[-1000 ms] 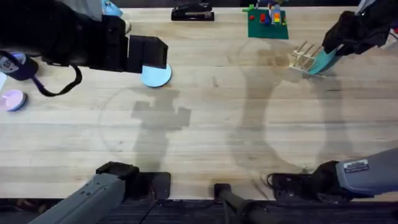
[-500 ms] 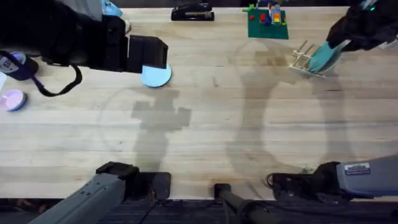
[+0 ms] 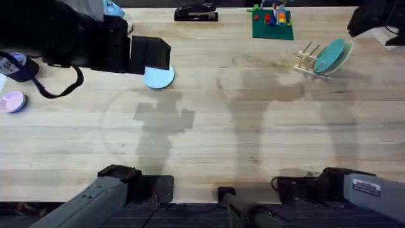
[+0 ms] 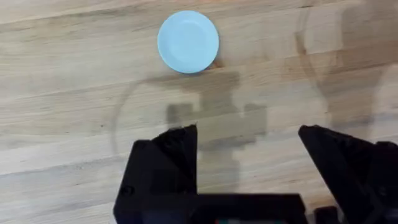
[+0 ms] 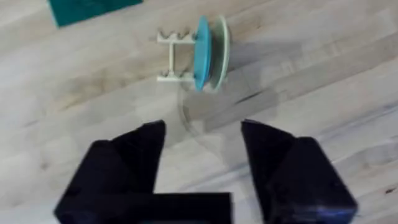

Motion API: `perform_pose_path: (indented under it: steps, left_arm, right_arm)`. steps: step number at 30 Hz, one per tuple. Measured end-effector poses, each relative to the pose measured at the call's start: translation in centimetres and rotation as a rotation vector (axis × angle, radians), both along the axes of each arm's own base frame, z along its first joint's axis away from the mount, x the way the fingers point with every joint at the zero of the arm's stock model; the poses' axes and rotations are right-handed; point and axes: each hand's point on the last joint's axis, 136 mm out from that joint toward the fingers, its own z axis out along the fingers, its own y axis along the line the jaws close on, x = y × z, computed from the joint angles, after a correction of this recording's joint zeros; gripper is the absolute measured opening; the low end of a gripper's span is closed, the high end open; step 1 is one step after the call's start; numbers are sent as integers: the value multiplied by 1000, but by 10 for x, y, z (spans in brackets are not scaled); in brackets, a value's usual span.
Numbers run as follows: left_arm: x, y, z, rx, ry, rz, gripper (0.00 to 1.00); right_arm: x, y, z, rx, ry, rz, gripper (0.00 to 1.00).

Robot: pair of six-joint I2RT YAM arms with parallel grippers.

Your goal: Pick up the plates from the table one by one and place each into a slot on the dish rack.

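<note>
on the counter (image 3: pixel 202 136), far to the left of the dish rack (image 3: pixel 309 60), a small pink disc (image 3: pixel 12 101) lies near the edge. nearer the rack but well left of it, the left arm's fingers (image 3: pixel 150 53) hang above the wood, spread wide with nothing between them. the light blue plate (image 3: pixel 159 76) lies flat beside them, part hidden under the black fingers from above; in the left wrist view the same plate (image 4: pixel 188 42) lies whole and untouched, clear of the fingers (image 4: pixel 249 162). a black stapler (image 3: pixel 195 12) and a green brick baseplate (image 3: pixel 273 24) sit at the far edge, left of the rack. the teal plate (image 3: pixel 331 56) stands on edge, tilted, in the rack's right end between the pegs. the right arm's fingers (image 5: pixel 202 155) hover apart from the rack (image 5: pixel 177 57), held wide and empty, with the teal plate (image 5: pixel 203 53) upright in its slot.
</note>
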Motion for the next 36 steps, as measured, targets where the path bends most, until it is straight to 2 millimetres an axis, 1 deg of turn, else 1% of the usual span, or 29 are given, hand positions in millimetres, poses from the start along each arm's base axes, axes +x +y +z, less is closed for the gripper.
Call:
perform_pose_path:
  steps: [1, 3, 4, 7, 10, 15, 19, 21, 22, 23, 24, 25, 27, 30, 36]
  left_arm:
    - [0, 0, 0, 0, 0, 0, 995]
    - [0, 0, 0, 0, 0, 0, 995]
    - [0, 0, 0, 0, 0, 0, 995]
    - [0, 0, 0, 0, 0, 0, 995]
    - [0, 0, 0, 0, 0, 0, 995]
    - [0, 0, 0, 0, 0, 0, 995]
    - [0, 0, 0, 0, 0, 0, 985]
    - [0, 0, 0, -1, 1, 2, 867]
    - [0, 0, 0, -1, 0, 3, 752]
    - [0, 0, 0, -2, 1, 5, 268]
    - [0, 0, 0, -2, 1, 4, 131]
    - [0, 0, 0, 0, 1, 3, 63]
    - [0, 0, 0, 0, 1, 3, 44]
    - [0, 0, 0, 1, 1, 4, 42]
    - [0, 0, 0, 1, 2, 4, 42]
  right_arm:
    - [-5, 4, 4, 0, -4, 10, 766]
    - [-15, 13, 11, -2, -13, 37, 963]
    - [-19, 18, 14, -2, -17, 51, 984]
    - [-30, 36, 24, 5, -39, 112, 992]
    - [-34, 60, 32, 36, -74, 192, 992]
    - [-36, 100, 36, 106, -94, 332, 994]
    - [-31, 129, 35, 140, -98, 427, 994]
    - [-26, 141, 35, 149, -106, 465, 994]
    - [-24, 147, 35, 153, -112, 484, 994]
    - [-14, 165, 35, 163, -135, 532, 994]
    - [-11, 170, 36, 165, -142, 545, 994]
    - [-9, 175, 35, 167, -146, 558, 994]
    - [-7, 182, 33, 168, -143, 577, 994]
    - [-4, 190, 28, 170, -127, 596, 994]
    - [1, 194, 15, 169, -87, 599, 994]
